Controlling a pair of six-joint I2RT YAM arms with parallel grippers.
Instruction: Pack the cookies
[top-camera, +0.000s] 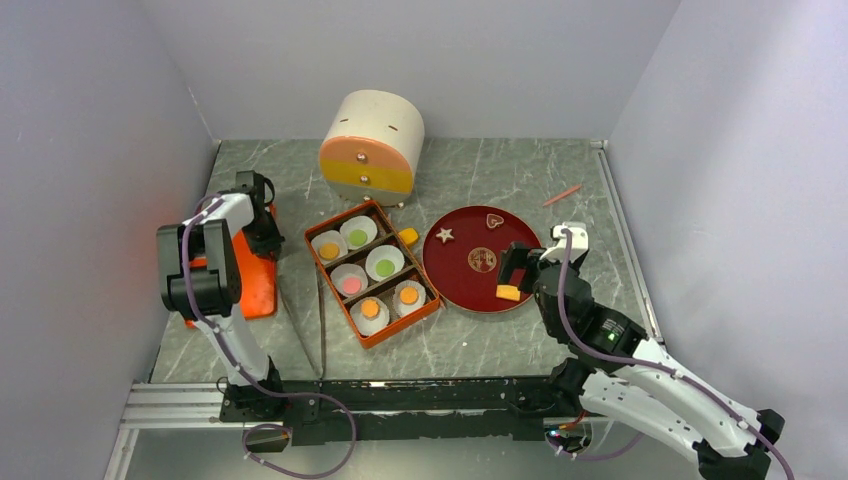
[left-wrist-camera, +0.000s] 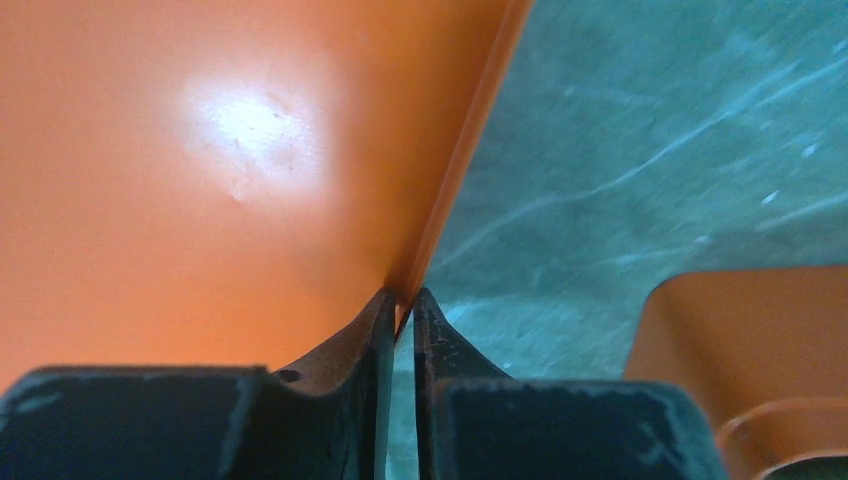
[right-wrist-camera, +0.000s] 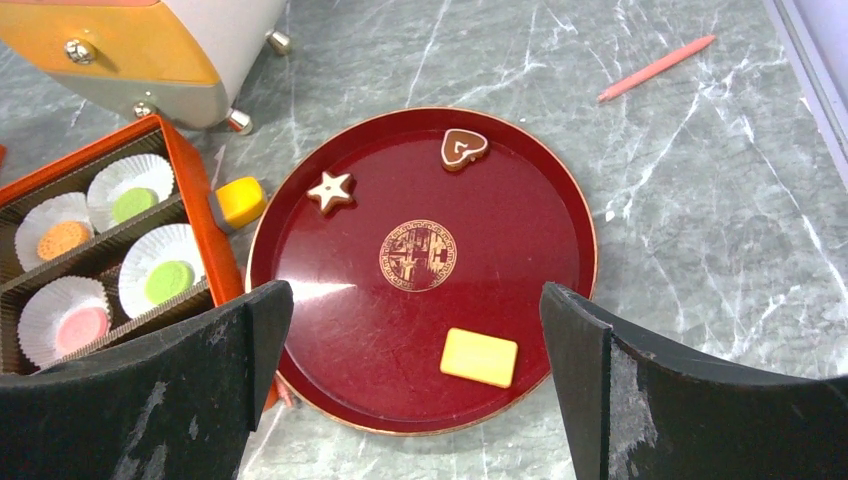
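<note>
Nearest us, the right gripper (right-wrist-camera: 415, 296) hangs over the near rim of the plate (right-wrist-camera: 565, 190). Its jaws are spread as wide as they go and nothing is in them. The yellow cookie (right-wrist-camera: 480, 357) lies on the plate right under that gap, so we judge the wide stance is meant to straddle it for a pick. A little farther, just left of the plate, the box (top-camera: 318, 262) sits aslant. Each of its six liners (right-wrist-camera: 135, 270) already holds one of the round cookies (top-camera: 357, 238), orange, green or pink, so the cups look full. Where the plate's pieces are to go we cannot tell. Left of the box, the left gripper (left-wrist-camera: 403, 300) points down at the lid (left-wrist-camera: 250, 200). Its jaws are drawn almost together with the lid's thin edge pinched between them. We reckon an edge pinch is the only hold a flat sheet on the table (top-camera: 480, 340) offers, and that the lid was parked there to keep the box open for loading. On the plate's far half lie the star (right-wrist-camera: 331, 190) and the heart (right-wrist-camera: 464, 149), well apart from the yellow one. At the plate's middle is a round patterned mark, cookie or print we cannot say. Beyond these a pink stick (top-camera: 562, 194) lies to the right, and a drum-shaped chest (top-camera: 372, 145) stands at the back.
</note>
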